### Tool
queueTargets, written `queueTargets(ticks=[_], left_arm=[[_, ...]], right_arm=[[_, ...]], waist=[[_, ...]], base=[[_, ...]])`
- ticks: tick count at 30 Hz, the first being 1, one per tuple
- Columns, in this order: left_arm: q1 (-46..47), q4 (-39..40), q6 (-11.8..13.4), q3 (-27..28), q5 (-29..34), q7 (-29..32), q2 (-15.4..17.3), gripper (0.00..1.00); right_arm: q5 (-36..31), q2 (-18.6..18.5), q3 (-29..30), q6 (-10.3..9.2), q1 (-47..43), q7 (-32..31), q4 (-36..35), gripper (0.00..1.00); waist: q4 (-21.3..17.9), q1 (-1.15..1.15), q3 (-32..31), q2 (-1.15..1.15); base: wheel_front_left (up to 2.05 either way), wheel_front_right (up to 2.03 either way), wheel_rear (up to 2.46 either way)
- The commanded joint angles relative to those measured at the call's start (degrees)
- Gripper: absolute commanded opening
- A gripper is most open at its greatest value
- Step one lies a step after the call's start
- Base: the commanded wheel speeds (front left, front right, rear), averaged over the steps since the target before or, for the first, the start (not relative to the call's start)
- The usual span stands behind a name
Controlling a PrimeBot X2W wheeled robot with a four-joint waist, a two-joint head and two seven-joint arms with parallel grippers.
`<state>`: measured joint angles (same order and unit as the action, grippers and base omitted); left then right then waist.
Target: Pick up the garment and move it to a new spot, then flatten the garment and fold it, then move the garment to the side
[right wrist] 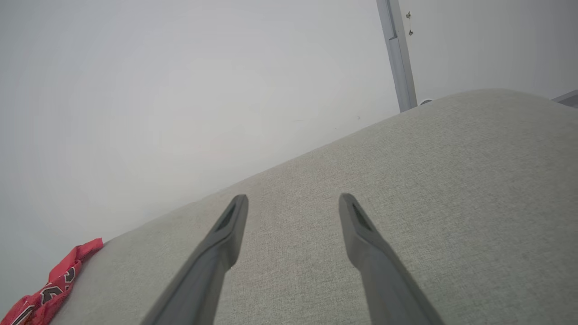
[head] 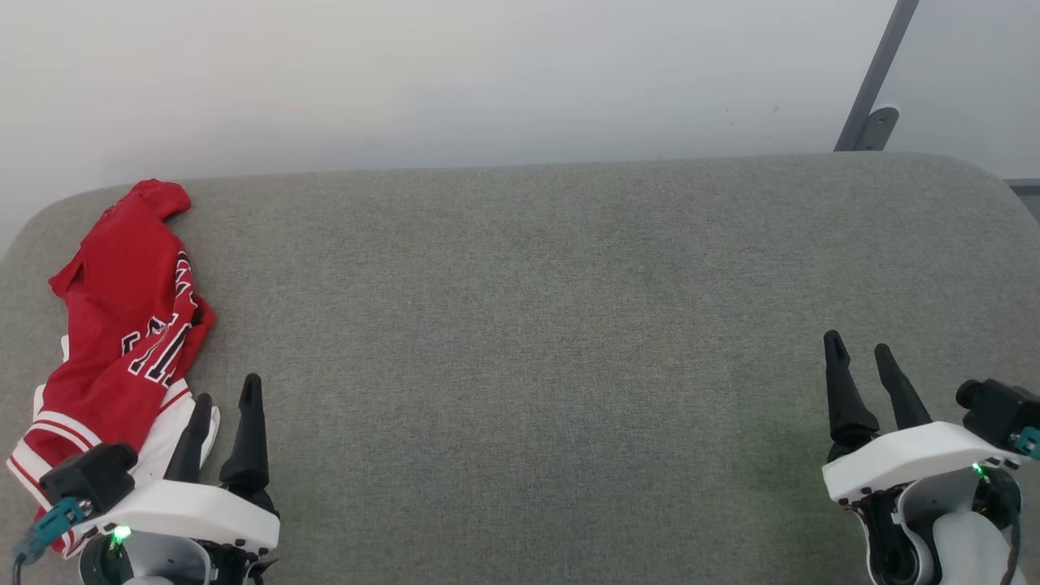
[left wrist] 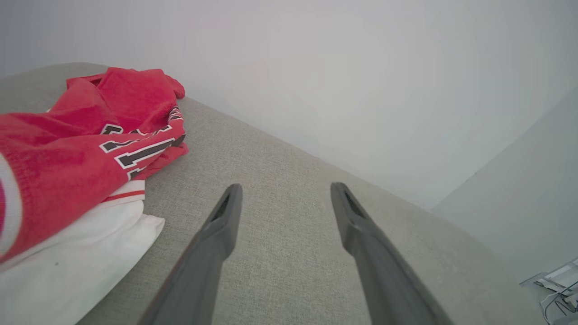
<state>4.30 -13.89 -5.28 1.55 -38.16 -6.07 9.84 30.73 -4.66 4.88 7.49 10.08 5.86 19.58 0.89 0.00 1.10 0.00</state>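
A: Where's the red jersey-style T-shirt with white sleeves (head: 122,325)?
B: Crumpled at the left end of the grey fabric-covered counter (head: 528,325), long axis running near edge to far edge, white sleeve nearest
A: Jaws?
B: The left jaws and the right jaws both spread open, empty
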Motion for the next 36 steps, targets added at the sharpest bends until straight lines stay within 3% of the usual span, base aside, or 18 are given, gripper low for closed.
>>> queueTargets(ticks=[1,26,36], left_arm=[[0.59,0.46,0.14,-0.28,2.00,-0.55,0.78,1.00],[-0.14,-0.76,0.93,-2.20,16.19,-4.21,2.63,1.00],[-0.27,-2.13,-0.10,-1.95,20.60,-5.50,2.51,1.00]], right_arm=[[-2.24,-0.08,0.04,0.00,1.67,0.74,-0.26,1.00],[-18.91,-0.01,0.48,0.00,2.98,4.46,1.03,1.00],[-23.60,0.38,1.01,0.00,3.19,5.72,1.94,1.00]], waist=[[0.03,0.00,0.02,0.00],[0.57,0.00,0.31,0.00],[0.72,0.00,0.72,0.00]], base=[[0.00,0.00,0.00],[0.00,0.00,0.00],[0.00,0.00,0.00]])
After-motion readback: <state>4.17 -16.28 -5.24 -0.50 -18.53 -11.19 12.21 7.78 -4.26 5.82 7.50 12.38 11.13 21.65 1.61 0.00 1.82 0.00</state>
